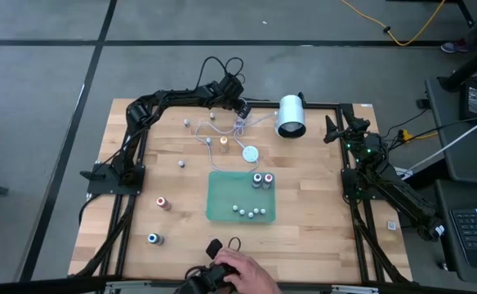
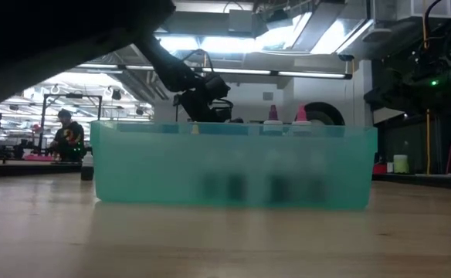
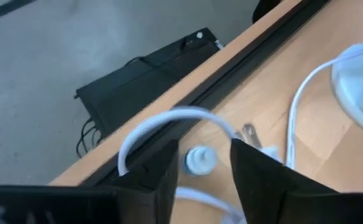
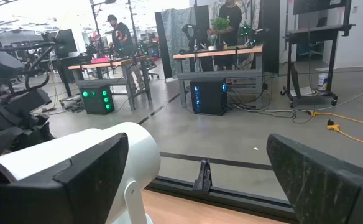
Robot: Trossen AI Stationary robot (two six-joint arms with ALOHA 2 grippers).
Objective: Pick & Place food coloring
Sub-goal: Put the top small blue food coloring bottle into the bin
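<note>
My left gripper (image 1: 239, 113) reaches to the table's far edge, slanting down, and is open. A tiny pale-topped food coloring bottle (image 3: 200, 160) stands upright on the wood between its fingers, with a gap on each side. More food coloring bottles stand loose on the table: an orange one (image 1: 223, 144), a red one (image 1: 162, 202), a blue one (image 1: 153, 238). Others stand in the green tray (image 1: 214, 196). My right gripper (image 4: 197, 177) waits open at the table's right far corner, level, facing the white cylinder (image 4: 76, 165).
A white cable (image 3: 169, 118) arcs over the bottle, close to my left fingers, and runs to a white round disc (image 1: 250, 153). The table's black rail (image 3: 243, 59) lies just beyond. A person's hand (image 1: 242, 273) holds a dark device at the near edge.
</note>
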